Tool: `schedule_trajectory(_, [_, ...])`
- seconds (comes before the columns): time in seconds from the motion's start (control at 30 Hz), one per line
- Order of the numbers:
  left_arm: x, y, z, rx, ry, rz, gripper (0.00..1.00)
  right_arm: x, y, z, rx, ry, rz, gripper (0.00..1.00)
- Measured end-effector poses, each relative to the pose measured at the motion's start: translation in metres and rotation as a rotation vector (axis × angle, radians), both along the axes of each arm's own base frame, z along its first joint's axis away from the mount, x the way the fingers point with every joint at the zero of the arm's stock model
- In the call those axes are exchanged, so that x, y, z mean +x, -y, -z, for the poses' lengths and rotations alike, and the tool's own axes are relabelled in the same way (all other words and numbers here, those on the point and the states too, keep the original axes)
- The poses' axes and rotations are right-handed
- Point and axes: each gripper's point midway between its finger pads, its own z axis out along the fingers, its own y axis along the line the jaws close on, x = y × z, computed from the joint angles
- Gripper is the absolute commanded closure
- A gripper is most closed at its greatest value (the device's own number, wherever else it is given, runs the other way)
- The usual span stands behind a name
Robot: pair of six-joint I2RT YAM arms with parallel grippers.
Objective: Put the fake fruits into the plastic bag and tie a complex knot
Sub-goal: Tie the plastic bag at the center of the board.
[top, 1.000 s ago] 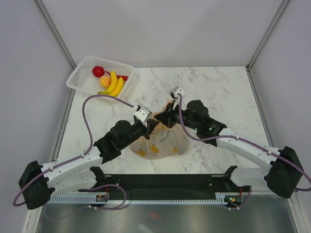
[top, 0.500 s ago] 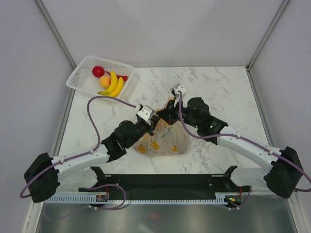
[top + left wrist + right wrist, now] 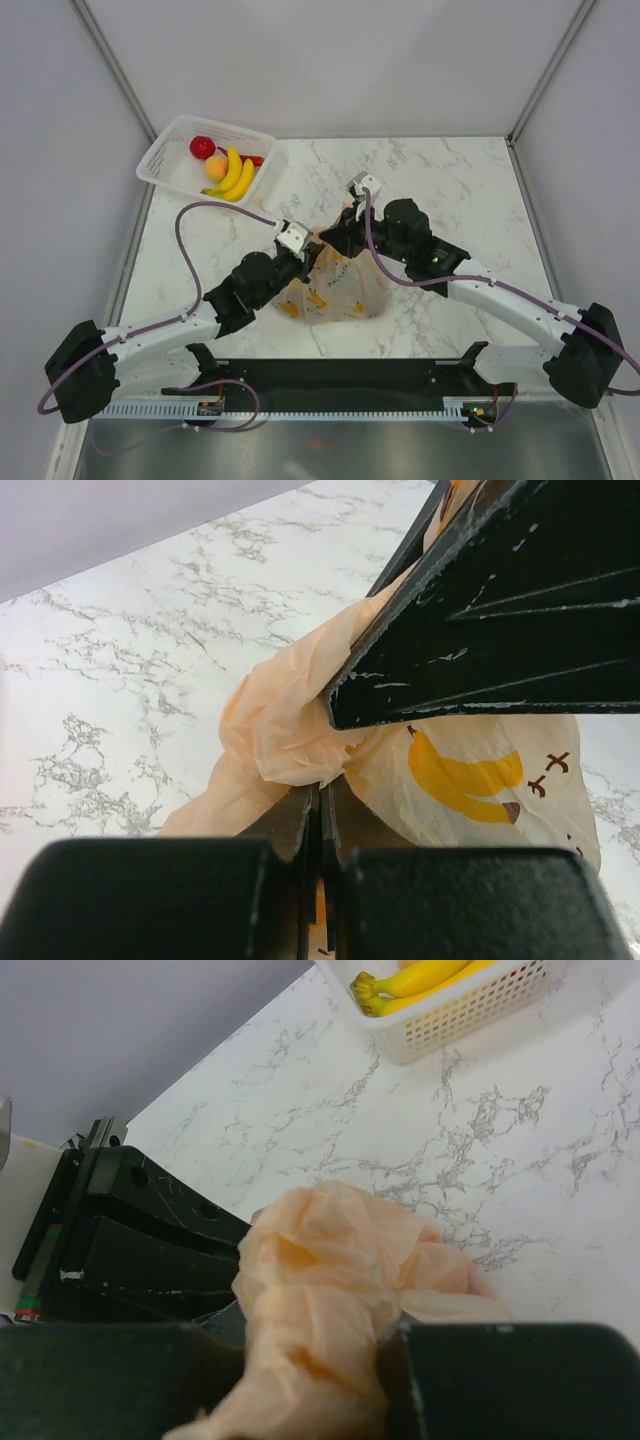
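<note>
Since a second ago the right claw [image 3: 305, 1350] has barely moved beside the left claw [image 3: 319, 798] above the plastic bag [image 3: 335, 292], which sits mid-surface [image 3: 450, 190], while several fake fruits [image 3: 230, 172] lie in the white basket [image 3: 172, 140] at upper left. The left claw is clenched on a bunched handle strip [image 3: 285, 730]; plastic lies between the right claw's jaws, pinched or released I cannot tell. To cinch well, the left should hold firm while the right regrips close to the twist and pulls sideways.
</note>
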Motion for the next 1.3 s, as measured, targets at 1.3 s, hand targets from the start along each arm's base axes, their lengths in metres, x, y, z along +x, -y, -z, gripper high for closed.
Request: schedule_trajectory(1.3, [-0.010,-0.003,0.018,0.057,-0.052,0.039,0.98,0.018,-0.006,0.042,-0.061,-0.028,0.057,0.43])
